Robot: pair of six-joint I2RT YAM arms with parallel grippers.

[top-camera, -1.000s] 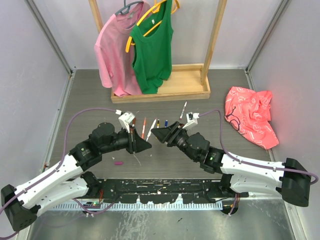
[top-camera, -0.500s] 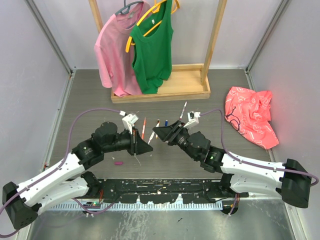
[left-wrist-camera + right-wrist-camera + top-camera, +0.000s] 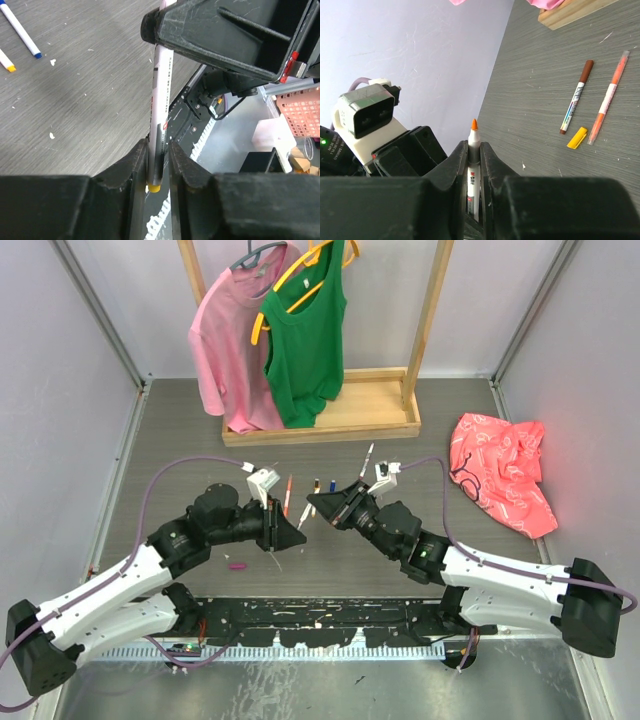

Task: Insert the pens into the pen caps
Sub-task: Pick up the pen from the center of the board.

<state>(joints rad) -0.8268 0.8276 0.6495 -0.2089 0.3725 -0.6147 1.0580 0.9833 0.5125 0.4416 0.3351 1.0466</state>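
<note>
Two blocky black robot hands meet above a dark grey, wood-grained counter (image 3: 85, 105), with a slim white pen (image 3: 162, 85) running between them, clear of the surface. The right hand (image 3: 474, 150) is clamped on the pen's round, glossy barrel between scuffed matte fingers (image 3: 455, 170). The orange felt tip pokes out just past them. In the left wrist view, the pen's grey collar sits in the slot of the left hand (image 3: 158, 150). Its wedge-shaped fingers (image 3: 131, 167) stand narrow on either side; whether they press the collar cannot be told.

Farther out on the counter, a brown pen (image 3: 576, 100) and an orange pen (image 3: 608, 97) lie flat, roughly parallel and apart. A short yellow cap (image 3: 577, 138) lies between their lower ends, just beside the orange one. A small magenta cap (image 3: 237, 565) lies by the left arm, apart from both hands.
</note>
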